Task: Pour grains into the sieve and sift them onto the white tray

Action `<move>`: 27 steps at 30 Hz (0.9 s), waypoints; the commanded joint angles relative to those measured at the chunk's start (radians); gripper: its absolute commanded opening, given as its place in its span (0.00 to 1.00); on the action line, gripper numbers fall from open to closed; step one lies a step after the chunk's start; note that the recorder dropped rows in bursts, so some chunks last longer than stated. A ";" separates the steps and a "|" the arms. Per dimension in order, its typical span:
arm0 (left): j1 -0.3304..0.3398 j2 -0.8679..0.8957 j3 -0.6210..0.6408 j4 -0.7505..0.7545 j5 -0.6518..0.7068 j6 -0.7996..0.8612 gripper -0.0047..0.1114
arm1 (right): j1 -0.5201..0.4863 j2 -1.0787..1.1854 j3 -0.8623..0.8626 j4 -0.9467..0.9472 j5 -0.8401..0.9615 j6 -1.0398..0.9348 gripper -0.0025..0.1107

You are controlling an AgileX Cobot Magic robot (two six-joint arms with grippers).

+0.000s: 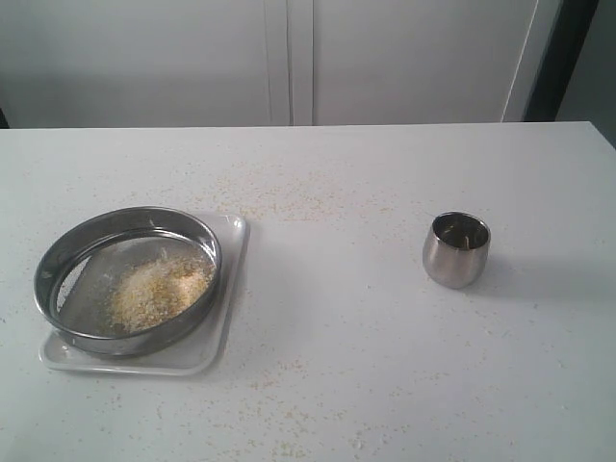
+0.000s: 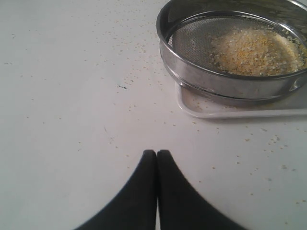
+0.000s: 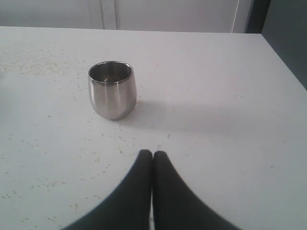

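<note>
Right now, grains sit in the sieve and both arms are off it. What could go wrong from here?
1. The sieve is about as wide as the white tray and covers one edge of it, so shaking may drop meal onto the table.
2. The left fingers are shut; approaching the rim like that could shove sieve and tray.
3. The grains are heaped off-centre, so a tilted lift might spill them.

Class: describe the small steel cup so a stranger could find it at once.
On the white table, look to the right half of the exterior view, well apart from the white tray that carries the sieve. There the cup stands upright alone: small, rounded, shiny steel, far narrower than the wide mesh-bottomed sieve.
</note>
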 commanded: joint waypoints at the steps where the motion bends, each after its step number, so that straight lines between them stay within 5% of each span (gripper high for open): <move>1: 0.001 -0.005 0.006 -0.009 0.013 -0.002 0.04 | -0.008 -0.005 0.004 0.000 -0.009 -0.008 0.02; 27: 0.001 -0.005 0.006 -0.009 0.013 -0.002 0.04 | -0.008 -0.005 0.027 0.000 -0.051 -0.006 0.02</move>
